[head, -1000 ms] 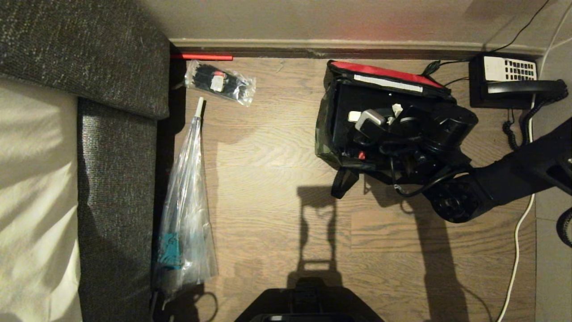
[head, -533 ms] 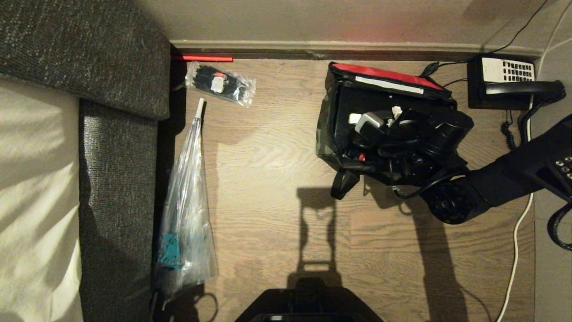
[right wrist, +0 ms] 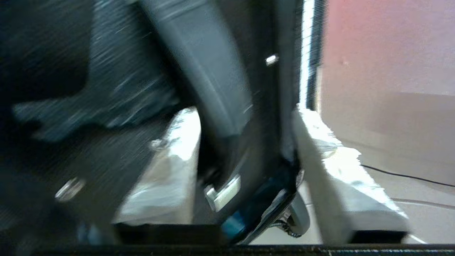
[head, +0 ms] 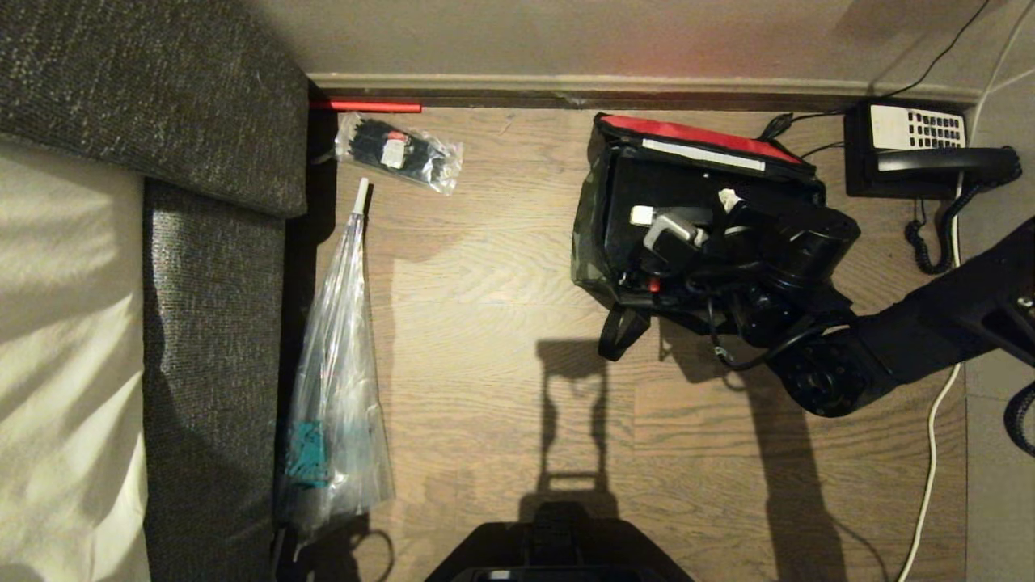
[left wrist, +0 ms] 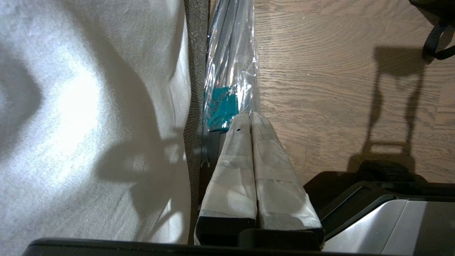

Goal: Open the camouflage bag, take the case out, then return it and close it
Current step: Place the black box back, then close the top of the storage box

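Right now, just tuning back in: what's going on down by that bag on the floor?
The right arm is reaching into the open camouflage bag on the wood floor by the wall, its red-lined lid standing back. Its end effector is over the black case, which sits inside the bag; the fingers are spread apart either side of a dark bar, not clamped. The left end effector hangs shut beside the bed, idle.
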Tool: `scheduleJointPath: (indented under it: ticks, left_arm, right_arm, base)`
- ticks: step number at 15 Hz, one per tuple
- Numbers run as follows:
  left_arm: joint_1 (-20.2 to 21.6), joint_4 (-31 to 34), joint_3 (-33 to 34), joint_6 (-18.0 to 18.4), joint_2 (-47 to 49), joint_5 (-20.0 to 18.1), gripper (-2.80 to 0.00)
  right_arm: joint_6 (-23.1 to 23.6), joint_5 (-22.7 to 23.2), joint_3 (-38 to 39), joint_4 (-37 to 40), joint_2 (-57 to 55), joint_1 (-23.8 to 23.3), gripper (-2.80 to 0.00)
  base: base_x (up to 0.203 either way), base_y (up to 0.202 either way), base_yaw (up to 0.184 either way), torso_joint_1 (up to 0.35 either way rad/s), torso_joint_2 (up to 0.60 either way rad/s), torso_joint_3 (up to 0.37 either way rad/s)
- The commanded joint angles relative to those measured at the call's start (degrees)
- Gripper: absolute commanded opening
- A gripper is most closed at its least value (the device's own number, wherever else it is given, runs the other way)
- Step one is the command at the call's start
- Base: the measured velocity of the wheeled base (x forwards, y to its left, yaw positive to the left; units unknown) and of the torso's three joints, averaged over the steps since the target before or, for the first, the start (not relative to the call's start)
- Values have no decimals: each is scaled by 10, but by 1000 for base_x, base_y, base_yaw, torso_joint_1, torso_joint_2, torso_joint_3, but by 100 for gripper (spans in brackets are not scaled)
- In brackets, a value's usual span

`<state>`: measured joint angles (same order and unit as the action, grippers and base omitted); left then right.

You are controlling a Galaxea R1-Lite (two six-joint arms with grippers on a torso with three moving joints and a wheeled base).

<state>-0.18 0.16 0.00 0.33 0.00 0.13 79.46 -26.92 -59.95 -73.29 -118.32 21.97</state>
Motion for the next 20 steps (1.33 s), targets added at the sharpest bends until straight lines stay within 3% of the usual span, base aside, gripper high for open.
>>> scheduleJointPath:
  ticks: [1,7,8,9,12,15,17,18,20]
  left_arm:
    - [0,0,0,0,0,0,-280]
    - [0,0,1,0,0,0,-280]
    - [0,0,0,0,0,0,-280]
    - [0,0,0,0,0,0,-280]
    - [0,0,1,0,0,0,-280]
    - [0,0,0,0,0,0,-280]
    - [0,0,1,0,0,0,-280]
    - [0,0,1,0,0,0,-280]
    - [0,0,0,0,0,0,-280]
  right_arm:
    - [4,1,32,-5,8,1,0]
    - [-6,20,126,1,120,31,0]
    - [-7,21,143,5,150,33,-60]
    - [-8,22,160,12,185,34,-280]
    - [-54,19,206,67,302,35,-280]
    - [-204,17,255,194,424,33,-280]
    - [-271,-20,268,321,511,5,-280]
    - [-331,-45,274,390,545,-7,-280]
    - [-517,-66,279,493,573,-20,-280]
  base:
    - [0,0,0,0,0,0]
    - [0,0,0,0,0,0]
    - [0,0,0,0,0,0]
    - [0,0,0,0,0,0]
    - [0,0,0,0,0,0]
    - [0,0,0,0,0,0]
    - [0,0,0,0,0,0]
    - [0,0,0,0,0,0]
    - [0,0,0,0,0,0]
